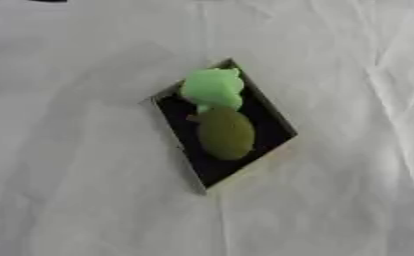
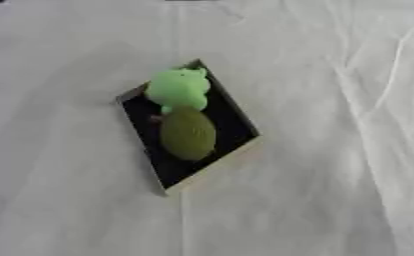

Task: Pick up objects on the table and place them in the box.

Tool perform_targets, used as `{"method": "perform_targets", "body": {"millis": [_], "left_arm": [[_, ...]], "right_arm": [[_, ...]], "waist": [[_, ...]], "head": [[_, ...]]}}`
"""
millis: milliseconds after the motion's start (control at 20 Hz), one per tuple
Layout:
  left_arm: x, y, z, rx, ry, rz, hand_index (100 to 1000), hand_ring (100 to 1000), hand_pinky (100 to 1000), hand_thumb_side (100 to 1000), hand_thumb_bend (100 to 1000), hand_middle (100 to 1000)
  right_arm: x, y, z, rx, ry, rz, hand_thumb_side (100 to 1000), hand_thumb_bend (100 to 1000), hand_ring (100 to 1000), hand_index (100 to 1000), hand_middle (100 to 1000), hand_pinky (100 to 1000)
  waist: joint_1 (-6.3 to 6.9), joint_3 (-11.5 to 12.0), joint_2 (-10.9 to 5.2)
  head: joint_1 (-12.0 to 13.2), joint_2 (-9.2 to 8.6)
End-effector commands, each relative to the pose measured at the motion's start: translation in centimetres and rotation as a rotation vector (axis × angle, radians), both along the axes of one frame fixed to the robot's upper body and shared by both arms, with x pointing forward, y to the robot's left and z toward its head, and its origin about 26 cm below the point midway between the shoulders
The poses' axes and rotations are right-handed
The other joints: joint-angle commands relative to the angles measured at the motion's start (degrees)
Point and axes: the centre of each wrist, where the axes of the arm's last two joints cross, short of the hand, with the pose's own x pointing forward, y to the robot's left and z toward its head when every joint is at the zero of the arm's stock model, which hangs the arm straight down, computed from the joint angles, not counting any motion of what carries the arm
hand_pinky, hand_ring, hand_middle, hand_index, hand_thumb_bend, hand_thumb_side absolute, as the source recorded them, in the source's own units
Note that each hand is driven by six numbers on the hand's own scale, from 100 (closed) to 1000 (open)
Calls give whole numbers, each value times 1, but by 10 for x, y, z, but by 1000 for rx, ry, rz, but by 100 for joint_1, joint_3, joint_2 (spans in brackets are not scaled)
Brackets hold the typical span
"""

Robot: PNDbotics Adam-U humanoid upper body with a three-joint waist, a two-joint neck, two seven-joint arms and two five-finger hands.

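A small shallow box [image 1: 274, 117] with a black inside lies askew in the middle of the white cloth. Inside it rests an olive-green oval object [image 1: 225, 133], lengthwise. A light green rounded object [image 1: 212, 88] sits at the box's far end, touching the olive one and rising over the rim. Neither of my hands shows in either view.
A wrinkled white cloth [image 1: 79, 165] covers the whole table, with folds running down the right side [image 2: 377, 110]. A small dark shape [image 1: 46, 1] peeks in at the top left edge.
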Motion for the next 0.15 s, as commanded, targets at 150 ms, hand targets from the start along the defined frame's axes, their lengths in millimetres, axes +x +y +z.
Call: {"method": "perform_targets", "body": {"millis": [150], "left_arm": [[-33,34,17,-223,-156,4,879,779,837,643,100,720]], "right_arm": [[-5,0,14,0,-66,-5,527,100,852,767,632,893]], "waist": [[-87,26,-89]], "head": [[66,-137]]}}
